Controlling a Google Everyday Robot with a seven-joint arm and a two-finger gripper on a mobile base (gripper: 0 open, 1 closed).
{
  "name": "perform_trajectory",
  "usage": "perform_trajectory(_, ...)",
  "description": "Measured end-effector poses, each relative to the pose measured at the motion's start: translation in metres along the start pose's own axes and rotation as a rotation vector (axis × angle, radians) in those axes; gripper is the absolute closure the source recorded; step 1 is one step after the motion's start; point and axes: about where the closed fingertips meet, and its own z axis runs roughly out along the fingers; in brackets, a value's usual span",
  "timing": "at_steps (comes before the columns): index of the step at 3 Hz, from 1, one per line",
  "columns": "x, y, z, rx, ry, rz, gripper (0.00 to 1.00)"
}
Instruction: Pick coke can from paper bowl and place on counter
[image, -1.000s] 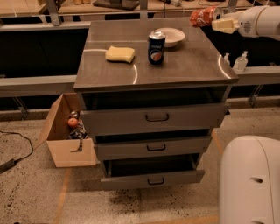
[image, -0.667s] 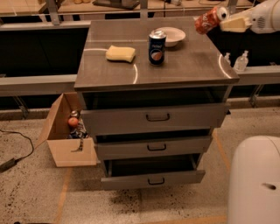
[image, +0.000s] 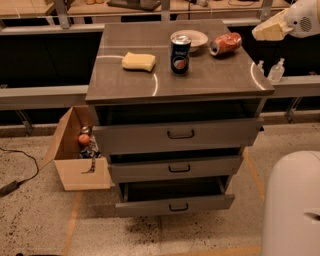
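Note:
The red coke can (image: 226, 43) lies on its side on the grey steel counter (image: 210, 80), near the back right corner. It is just right of the white paper bowl (image: 194, 38), outside it; the bowl looks empty. My gripper (image: 269, 31), cream-coloured, hangs at the upper right, beyond the counter's right edge and above the can's level. It holds nothing and is apart from the can.
A tall dark blue can (image: 180, 54) stands in front of the bowl. A yellow sponge (image: 138, 61) lies to the left. Three drawers (image: 180, 134) stand partly open. A cardboard box (image: 75, 155) sits on the floor at left, small bottles (image: 275, 70) at right.
The coke can was held in the air in my gripper at the back right; now it lies on the counter, let go. The gripper has drawn away to the right.

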Motion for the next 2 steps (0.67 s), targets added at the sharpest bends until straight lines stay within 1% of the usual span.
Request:
perform_trajectory(1, -0.0020, 0.0172, -0.0031, -0.057, 0.024, -0.036, 0.93)
perform_trajectory(2, -0.0014, 0.0178, 0.0018, -0.062, 0.024, -0.035, 0.70)
